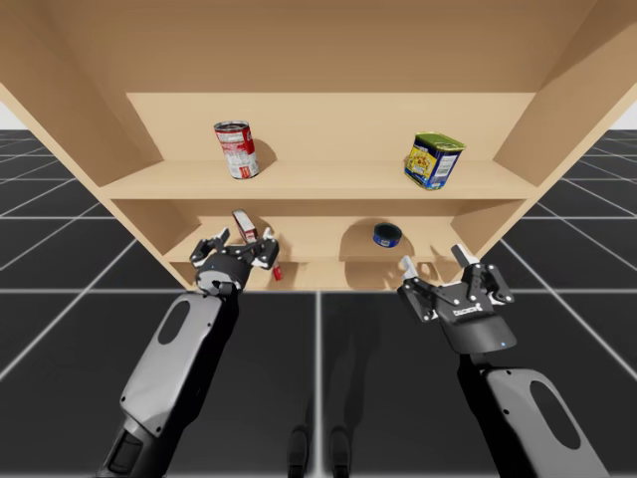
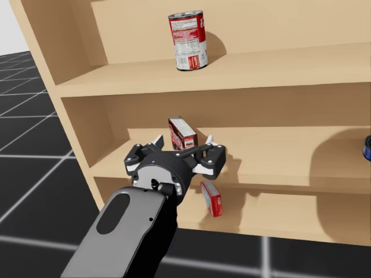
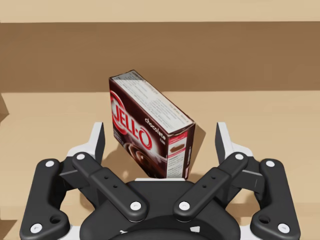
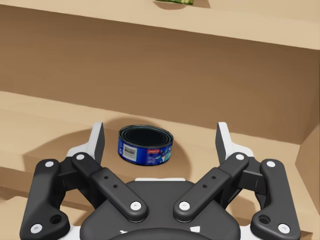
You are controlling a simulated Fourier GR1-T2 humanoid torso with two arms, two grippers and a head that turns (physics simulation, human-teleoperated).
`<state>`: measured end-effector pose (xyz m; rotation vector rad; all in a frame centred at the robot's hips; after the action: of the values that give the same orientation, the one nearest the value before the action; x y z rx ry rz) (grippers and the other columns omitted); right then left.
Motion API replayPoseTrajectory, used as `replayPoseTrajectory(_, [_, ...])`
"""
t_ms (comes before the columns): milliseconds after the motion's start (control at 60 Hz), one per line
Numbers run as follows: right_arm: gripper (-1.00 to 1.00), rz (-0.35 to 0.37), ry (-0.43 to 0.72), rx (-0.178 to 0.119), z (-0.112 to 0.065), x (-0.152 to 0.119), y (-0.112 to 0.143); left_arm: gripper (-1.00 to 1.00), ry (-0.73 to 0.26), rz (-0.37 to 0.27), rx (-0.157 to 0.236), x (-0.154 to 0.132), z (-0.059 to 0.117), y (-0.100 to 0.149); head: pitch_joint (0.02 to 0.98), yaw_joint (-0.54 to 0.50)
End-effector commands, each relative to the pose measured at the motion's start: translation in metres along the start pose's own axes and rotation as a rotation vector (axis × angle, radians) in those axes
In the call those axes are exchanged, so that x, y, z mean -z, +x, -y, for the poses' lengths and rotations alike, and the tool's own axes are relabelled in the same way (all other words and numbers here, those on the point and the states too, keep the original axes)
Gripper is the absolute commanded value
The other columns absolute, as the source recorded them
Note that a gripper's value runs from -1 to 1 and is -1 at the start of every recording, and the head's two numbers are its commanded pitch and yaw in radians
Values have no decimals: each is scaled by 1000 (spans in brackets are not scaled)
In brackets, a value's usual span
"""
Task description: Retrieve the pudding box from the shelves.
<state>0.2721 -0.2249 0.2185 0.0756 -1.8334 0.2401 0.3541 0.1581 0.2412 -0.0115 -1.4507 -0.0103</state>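
Note:
The pudding box [image 1: 244, 225] [image 2: 182, 133] [image 3: 150, 127], dark brown with red print, stands upright on the middle shelf [image 2: 278, 150], turned at an angle. My left gripper [image 1: 244, 244] [image 2: 184, 143] [image 3: 160, 132] is open right in front of it. The box lies between the spread fingers, with a gap on each side. My right gripper [image 1: 433, 259] [image 4: 160, 132] is open too, facing a flat blue can [image 1: 387, 235] [image 4: 145, 145] on the same shelf, and holds nothing.
A red can [image 1: 236, 149] [image 2: 188, 40] and a yellow-and-blue can [image 1: 434, 160] stand on the upper shelf [image 1: 328, 179]. A small red box [image 1: 278, 270] [image 2: 212, 198] leans on the lowest shelf under my left gripper. The shelf board overhead limits height.

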Motion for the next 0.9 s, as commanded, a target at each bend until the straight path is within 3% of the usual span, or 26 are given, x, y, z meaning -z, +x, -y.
replayPoseTrajectory(17, [-1000,1,0,2,1,0,1,-929,38,-12,-3,14,1,-5,555,274])
replayPoseTrajectory(33, [-1000,1,0,3,1,0,1,-867,43,-12,-3,15,1,-5,555,274])
replayPoseTrajectory(50, [-1000,1,0,2,1,0,1,-532,46,-15,-3,16,1,-6,555,273])
replayPoseTrajectory(67, [-1000,1,0,2,1,0,1,-355,48,-15,-1,16,1,-7,554,273])
replayPoseTrajectory(117, [-1000,1,1,2,1,0,1,-179,52,-15,-1,16,1,-7,554,274])
replayPoseTrajectory(133, [-1000,1,1,2,1,-1,1,234,52,-14,-1,16,0,-7,554,274])
replayPoseTrajectory(167, [-1000,1,1,2,1,-1,1,704,52,-14,-1,16,0,-8,554,273])
replayPoseTrajectory(300, [-1000,1,0,3,1,-1,1,912,47,-16,3,15,1,-10,553,273])
replayPoseTrajectory(533, [-1000,2,-2,2,2,-1,1,968,45,-2,14,-1,-3,-8,551,272])
replayPoseTrajectory(900, [-1000,2,-6,3,3,-1,1,1000,10,44,58,-68,-25,0,555,267])
